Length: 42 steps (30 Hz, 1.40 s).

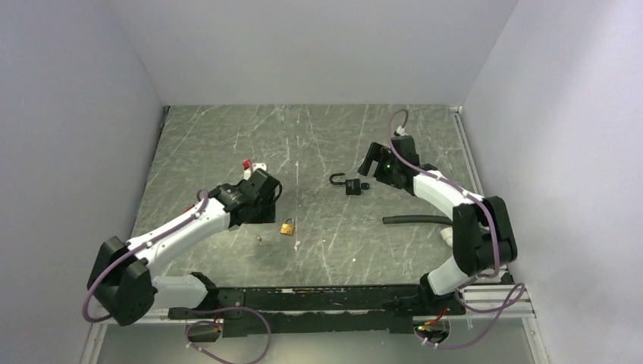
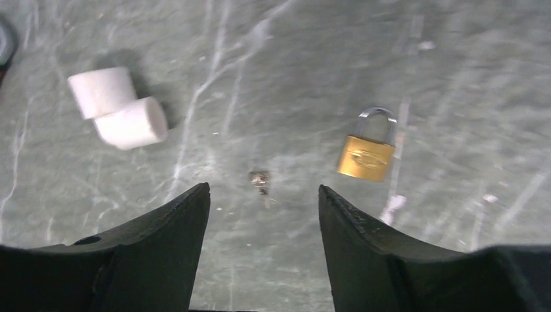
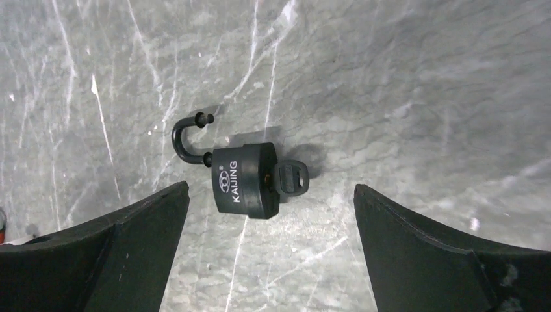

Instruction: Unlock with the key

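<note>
Right wrist: right hand (image 3: 269, 250) wide, key (image 3: 290, 178) in black padlock (image 3: 245, 180), left hand (image 2: 263, 250) parted.

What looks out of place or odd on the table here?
The black padlock lies with its shackle swung open and the key in its base. A second small key lies loose beside the closed brass padlock. No damage shows.

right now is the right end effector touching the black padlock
Apart. The right wrist view shows the right end effector open, bare table between each finger and the black padlock.
</note>
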Each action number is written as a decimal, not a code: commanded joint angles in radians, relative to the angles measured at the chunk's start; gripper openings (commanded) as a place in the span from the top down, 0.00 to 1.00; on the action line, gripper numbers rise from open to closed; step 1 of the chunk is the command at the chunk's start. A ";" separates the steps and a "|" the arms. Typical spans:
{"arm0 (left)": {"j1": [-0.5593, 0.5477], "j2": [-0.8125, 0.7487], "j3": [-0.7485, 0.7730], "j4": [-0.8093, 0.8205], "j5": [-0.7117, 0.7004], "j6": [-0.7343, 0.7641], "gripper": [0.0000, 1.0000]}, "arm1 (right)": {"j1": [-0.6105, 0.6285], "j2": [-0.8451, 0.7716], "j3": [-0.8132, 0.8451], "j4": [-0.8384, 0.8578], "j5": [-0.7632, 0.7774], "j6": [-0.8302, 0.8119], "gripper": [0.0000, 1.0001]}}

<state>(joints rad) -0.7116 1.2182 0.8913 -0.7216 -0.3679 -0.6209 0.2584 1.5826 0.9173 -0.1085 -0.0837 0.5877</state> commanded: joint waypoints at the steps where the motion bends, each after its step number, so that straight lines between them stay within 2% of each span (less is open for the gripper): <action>1: 0.077 0.083 0.007 -0.128 -0.034 -0.182 0.38 | 0.007 -0.139 -0.004 -0.059 0.125 -0.053 0.00; 5: 0.118 0.142 -0.013 -0.087 0.012 -0.199 0.42 | 0.028 -0.219 -0.044 -0.062 0.126 -0.060 0.00; 11: 0.157 0.133 -0.066 -0.035 0.018 -0.229 0.47 | 0.046 -0.298 -0.093 -0.062 0.090 -0.048 0.02; 17: 0.196 0.178 -0.116 0.081 0.145 -0.203 0.52 | 0.053 -0.356 -0.125 -0.056 0.088 -0.042 0.03; 27: 0.196 0.219 -0.122 0.109 0.171 -0.208 0.55 | 0.054 -0.385 -0.141 -0.064 0.088 -0.052 0.04; 42: 0.196 0.240 -0.130 0.124 0.203 -0.207 0.76 | 0.054 -0.360 -0.150 -0.046 0.088 -0.052 0.05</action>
<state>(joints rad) -0.5175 1.4448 0.7620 -0.6323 -0.1997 -0.8097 0.3092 1.2236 0.7765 -0.1867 -0.0006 0.5495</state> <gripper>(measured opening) 0.278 0.953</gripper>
